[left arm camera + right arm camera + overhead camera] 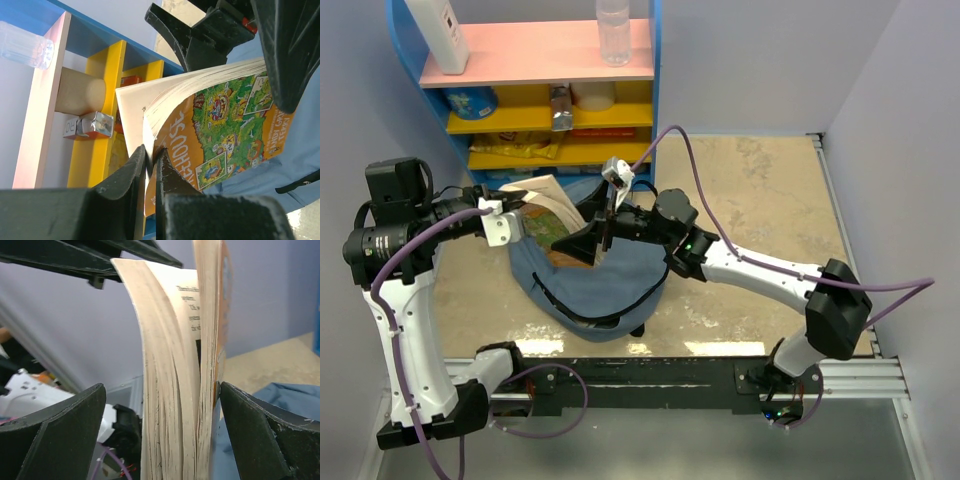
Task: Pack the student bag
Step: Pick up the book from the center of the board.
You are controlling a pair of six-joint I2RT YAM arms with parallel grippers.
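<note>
Currently the left arm (pixel 430 225) reaches in from the left, bent at the elbow. The left gripper (pixel 150 156) is narrowed to a slit, pinching the edge of a book (pixel 220 120) with an orange and green cover. The right arm (pixel 760 270) stretches high above the desk (pixel 760 190) from the right. The right gripper (pixel 162 390) is spread wide and straddles the same book edge-on. One finger stands well clear of the fanned pages, and the other is right at the cover, though I cannot tell whether it touches.

The bag (pixel 600 285), soft blue-grey fabric with a black zipper, lies slumped in the middle of the desk between the two arms, its mouth open toward the shelf (pixel 535 65). The book leans tilted over that mouth with its lower end in the air.

The book is held above the bag, not in it. The bag's inside shows only as a dark gap.
</note>
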